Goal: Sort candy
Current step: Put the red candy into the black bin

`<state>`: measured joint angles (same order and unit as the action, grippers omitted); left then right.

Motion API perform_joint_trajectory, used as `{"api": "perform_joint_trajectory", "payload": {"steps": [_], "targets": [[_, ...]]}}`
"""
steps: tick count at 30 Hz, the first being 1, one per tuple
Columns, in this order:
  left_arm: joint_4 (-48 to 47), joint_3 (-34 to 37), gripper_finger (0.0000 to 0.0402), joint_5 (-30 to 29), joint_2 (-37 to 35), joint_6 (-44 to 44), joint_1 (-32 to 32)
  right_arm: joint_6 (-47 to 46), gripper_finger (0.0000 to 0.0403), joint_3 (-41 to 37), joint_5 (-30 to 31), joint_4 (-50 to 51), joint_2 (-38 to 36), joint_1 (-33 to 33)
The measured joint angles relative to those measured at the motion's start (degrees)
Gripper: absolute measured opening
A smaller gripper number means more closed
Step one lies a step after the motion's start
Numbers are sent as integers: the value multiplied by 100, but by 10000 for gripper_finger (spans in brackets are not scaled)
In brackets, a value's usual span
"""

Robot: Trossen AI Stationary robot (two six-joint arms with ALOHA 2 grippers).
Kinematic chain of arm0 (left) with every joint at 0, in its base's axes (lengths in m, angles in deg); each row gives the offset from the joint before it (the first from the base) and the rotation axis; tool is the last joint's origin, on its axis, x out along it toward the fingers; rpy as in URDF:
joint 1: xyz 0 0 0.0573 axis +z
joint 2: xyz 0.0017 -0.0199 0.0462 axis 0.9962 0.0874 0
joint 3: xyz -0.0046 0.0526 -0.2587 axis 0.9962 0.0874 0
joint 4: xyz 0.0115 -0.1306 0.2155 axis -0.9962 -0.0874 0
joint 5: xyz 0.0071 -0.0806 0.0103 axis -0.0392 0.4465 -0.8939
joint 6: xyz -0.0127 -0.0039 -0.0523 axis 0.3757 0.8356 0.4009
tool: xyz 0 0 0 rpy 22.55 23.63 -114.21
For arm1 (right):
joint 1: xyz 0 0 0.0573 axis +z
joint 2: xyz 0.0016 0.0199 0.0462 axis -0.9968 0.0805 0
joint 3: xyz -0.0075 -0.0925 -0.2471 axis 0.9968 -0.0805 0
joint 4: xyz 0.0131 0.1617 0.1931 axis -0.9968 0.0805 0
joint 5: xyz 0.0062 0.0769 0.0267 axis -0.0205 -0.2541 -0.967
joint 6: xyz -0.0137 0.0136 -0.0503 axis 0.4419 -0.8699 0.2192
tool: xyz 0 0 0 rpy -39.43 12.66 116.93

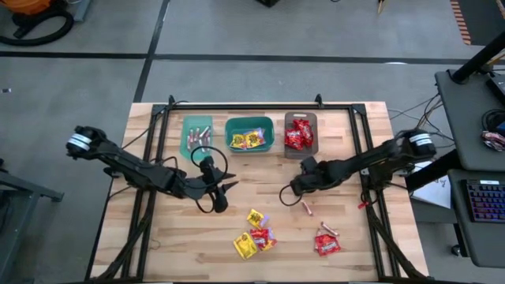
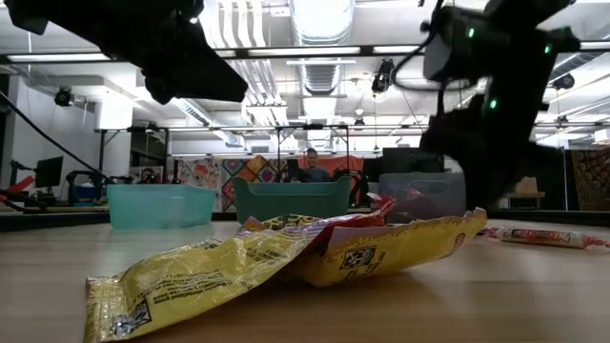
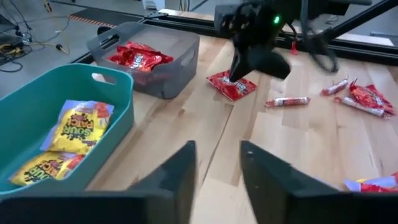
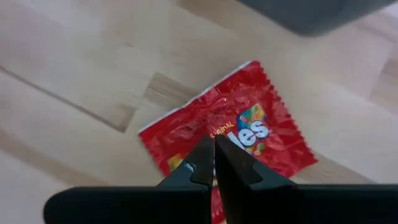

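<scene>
The candy is of three kinds: glossy red packets, yellow packets and thin pinkish sticks. One crinkled red packet point(image 4: 227, 140) lies flat on the pale wood-plank table point(image 1: 158, 244), just near of the grey bin point(image 1: 301, 132). The right gripper point(image 4: 213, 163) hangs directly over it with its two dark fingers pressed together, and I cannot tell whether they pinch the wrapper. The left gripper point(image 3: 216, 165) hovers near of the middle bin, fingers parted with nothing between them.

Three plastic bins stand in a row at the far edge. The grey bin on the right holds red packets. The teal middle bin point(image 1: 249, 133) holds yellow packets point(image 3: 74, 127). The teal left bin point(image 1: 196, 135) holds pinkish sticks. Loose yellow and red packets point(image 1: 254, 237) lie at near centre, and more red packets and sticks point(image 1: 326, 241) lie near right.
</scene>
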<state>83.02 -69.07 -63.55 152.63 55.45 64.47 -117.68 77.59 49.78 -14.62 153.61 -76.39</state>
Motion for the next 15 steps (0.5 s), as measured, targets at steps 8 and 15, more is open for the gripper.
{"api": "perform_joint_trajectory", "payload": {"steps": [8, 15], "targets": [[194, 0, 13, 1, 387, 193, -8, 567, 9, 29, -49, -2752, 906, 0], [256, -2, 2, 263, 688, 131, -25, 2529, 9, 33, -1001, -6382, 1143, 50]]}}
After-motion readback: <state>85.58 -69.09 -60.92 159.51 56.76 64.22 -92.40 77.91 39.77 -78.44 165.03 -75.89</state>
